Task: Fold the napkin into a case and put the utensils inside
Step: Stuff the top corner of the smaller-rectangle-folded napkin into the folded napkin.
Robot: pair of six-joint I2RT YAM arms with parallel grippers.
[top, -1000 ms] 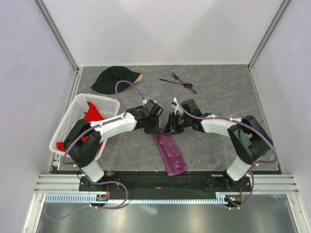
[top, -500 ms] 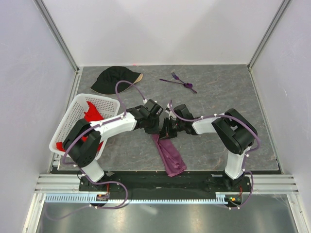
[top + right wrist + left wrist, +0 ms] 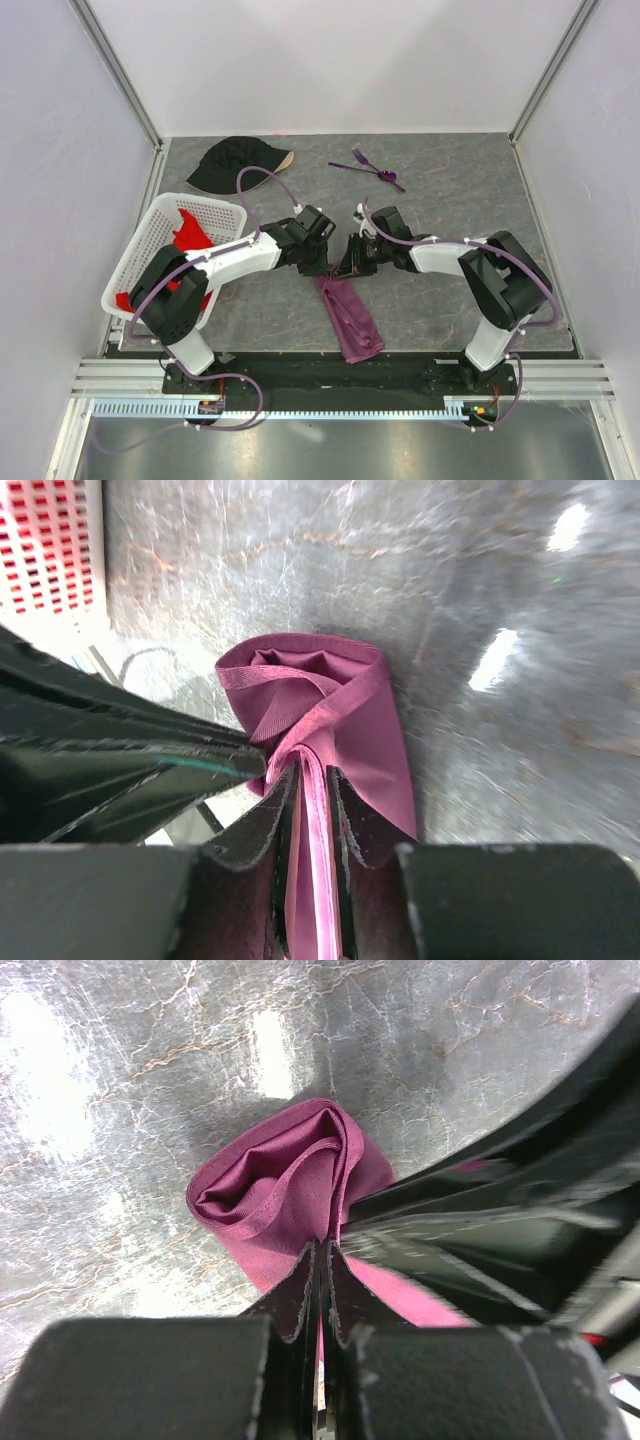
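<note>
Your left gripper (image 3: 320, 1258) and right gripper (image 3: 308, 772) meet nose to nose on one end of the napkin (image 3: 350, 318).

The left gripper is clamped flat on a fold of the plum cloth. The right gripper holds the cloth's edge in a narrow pinch just beside it, and the rest of the napkin trails as one long strip back toward the arm bases. In each wrist view the other gripper's black body blocks one side. Beyond the right gripper and well apart lie the utensils (image 3: 370, 170), a crossed purple bunch with one fork; you cannot count them surely. Beyond and left of the left gripper sits one black cap (image 3: 232, 163). Further to its left is one white basket (image 3: 150, 235) holding red cloth (image 3: 190, 235). The counter (image 3: 450, 200) is grey, marbled and glossy, closed in by plain pale walls.
</note>
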